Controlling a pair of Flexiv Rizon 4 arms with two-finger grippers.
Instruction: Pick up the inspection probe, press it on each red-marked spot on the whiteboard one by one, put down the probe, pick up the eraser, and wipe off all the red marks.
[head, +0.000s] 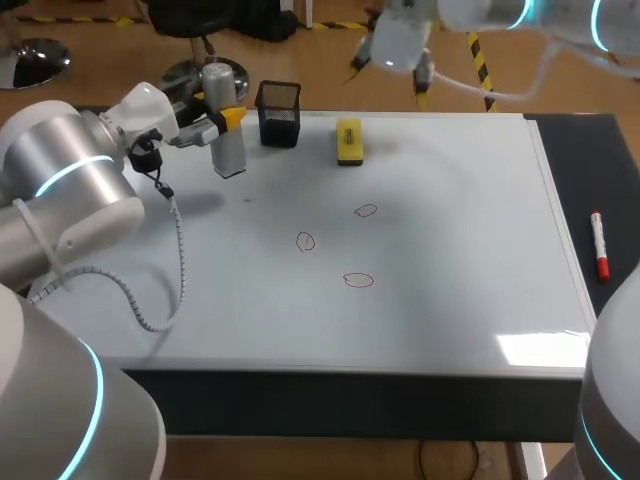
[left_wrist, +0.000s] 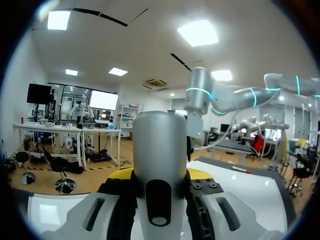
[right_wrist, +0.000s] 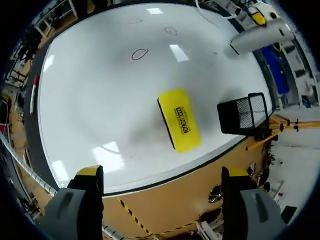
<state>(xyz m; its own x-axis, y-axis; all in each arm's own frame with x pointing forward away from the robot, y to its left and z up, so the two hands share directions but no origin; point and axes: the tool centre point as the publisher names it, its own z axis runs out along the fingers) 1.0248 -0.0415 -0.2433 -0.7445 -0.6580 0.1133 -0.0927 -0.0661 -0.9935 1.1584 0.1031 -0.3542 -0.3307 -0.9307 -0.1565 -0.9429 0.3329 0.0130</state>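
Note:
My left gripper (head: 228, 118) is shut on the grey cylindrical probe (head: 226, 145), which stands upright at the whiteboard's (head: 450, 220) far left, beside the black mesh holder (head: 279, 113). In the left wrist view the probe (left_wrist: 160, 160) fills the gap between the yellow tips of the left gripper (left_wrist: 160, 175). Three red marks (head: 366, 210) (head: 305, 241) (head: 358, 280) are drawn mid-board. The yellow eraser (head: 349, 141) lies near the far edge. My right gripper (head: 392, 68) hangs open above that edge; the eraser (right_wrist: 179, 120) lies ahead of the right gripper (right_wrist: 162, 172).
A red marker (head: 599, 245) lies on the dark strip right of the board. The mesh holder (right_wrist: 242, 114) stands close beside the eraser, with the probe (right_wrist: 257, 35) beyond it.

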